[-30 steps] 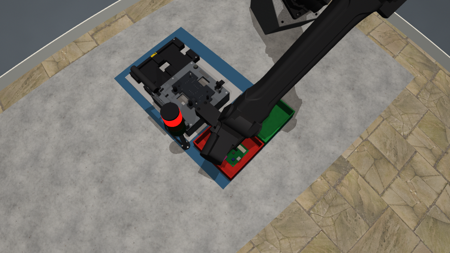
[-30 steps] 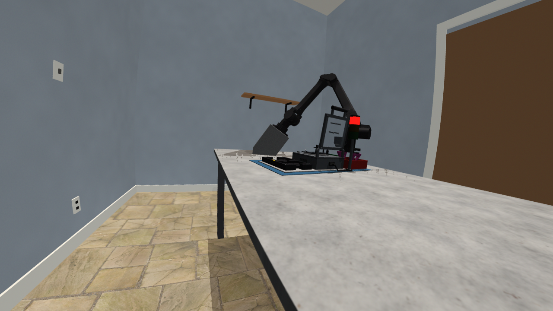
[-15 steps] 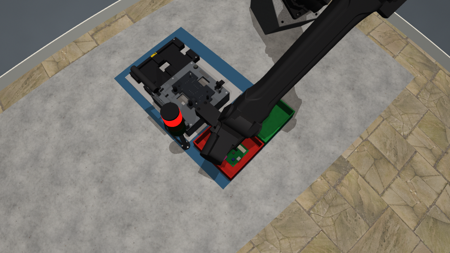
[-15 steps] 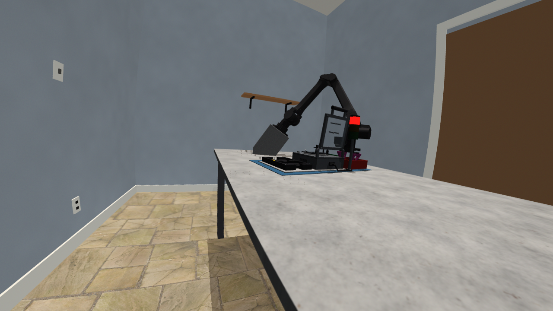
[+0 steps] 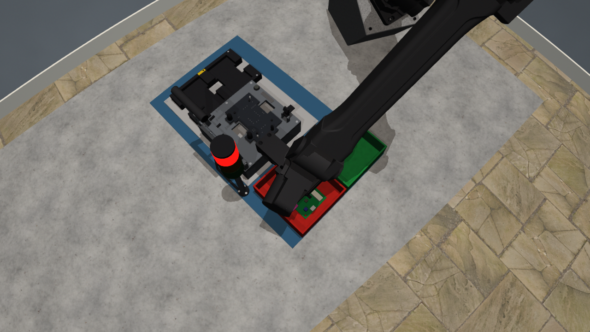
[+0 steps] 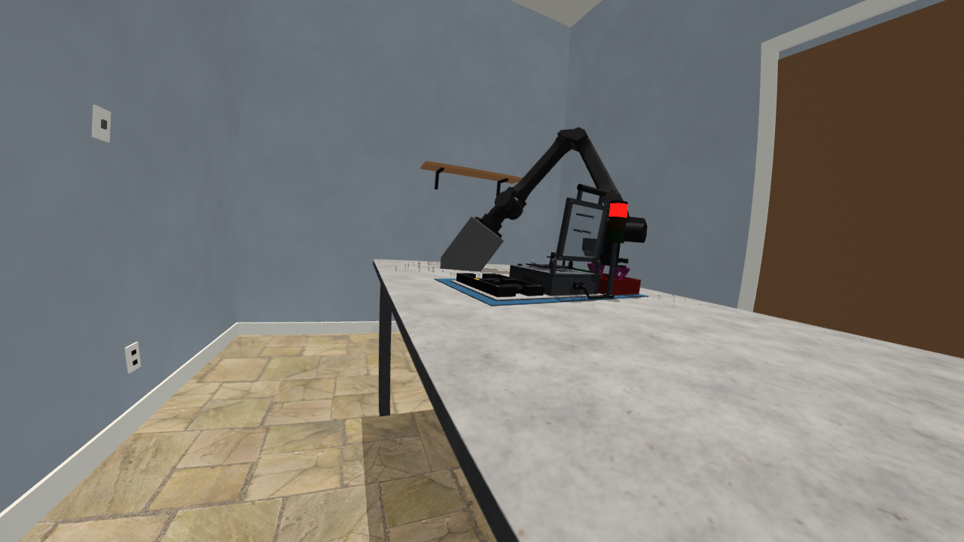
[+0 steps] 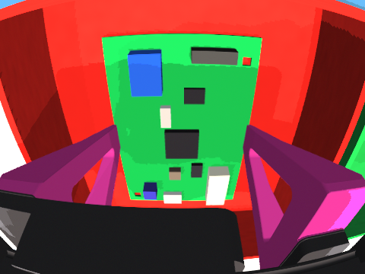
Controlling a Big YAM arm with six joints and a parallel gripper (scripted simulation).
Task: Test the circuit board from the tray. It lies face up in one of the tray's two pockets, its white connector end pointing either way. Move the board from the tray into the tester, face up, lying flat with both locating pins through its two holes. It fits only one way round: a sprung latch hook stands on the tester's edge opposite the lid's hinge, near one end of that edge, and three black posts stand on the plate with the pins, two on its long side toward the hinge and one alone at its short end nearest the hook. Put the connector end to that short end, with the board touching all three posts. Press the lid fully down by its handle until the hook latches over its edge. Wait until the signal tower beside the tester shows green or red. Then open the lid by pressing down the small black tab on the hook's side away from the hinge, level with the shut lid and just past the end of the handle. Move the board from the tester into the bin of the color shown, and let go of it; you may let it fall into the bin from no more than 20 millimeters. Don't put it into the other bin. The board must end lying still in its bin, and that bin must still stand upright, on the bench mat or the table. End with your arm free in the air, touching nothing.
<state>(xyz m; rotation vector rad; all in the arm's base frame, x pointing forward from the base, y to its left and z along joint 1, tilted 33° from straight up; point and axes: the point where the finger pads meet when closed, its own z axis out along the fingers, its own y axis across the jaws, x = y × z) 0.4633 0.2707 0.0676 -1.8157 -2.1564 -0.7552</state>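
Observation:
The circuit board [image 5: 310,208] [image 7: 220,125] is face up inside the red bin [image 5: 305,225] [image 6: 623,286] [image 7: 198,19]. My gripper [image 5: 306,201] [image 6: 610,271] [image 7: 182,134] reaches into this bin. Its magenta fingertips meet the board's two long edges, shut on it. Whether the board touches the bin floor is hard to tell. The signal tower [image 5: 224,160] [image 6: 617,210] shows red. The tester [image 5: 263,119] [image 6: 556,279] holds no board; its lid [image 6: 581,229] stands open. The latch hook [image 5: 287,113] stands at its edge. The green bin [image 5: 361,163] [image 7: 351,224] has nothing visible in it.
The black tray [image 5: 224,68] [image 6: 498,286] lies on the far side of the tester, with no board visible in it. The raised lid handle [image 5: 189,103] [image 6: 591,190] and the tower stand up beside the tester. The red bin's walls are close around the fingers, and the green bin adjoins it.

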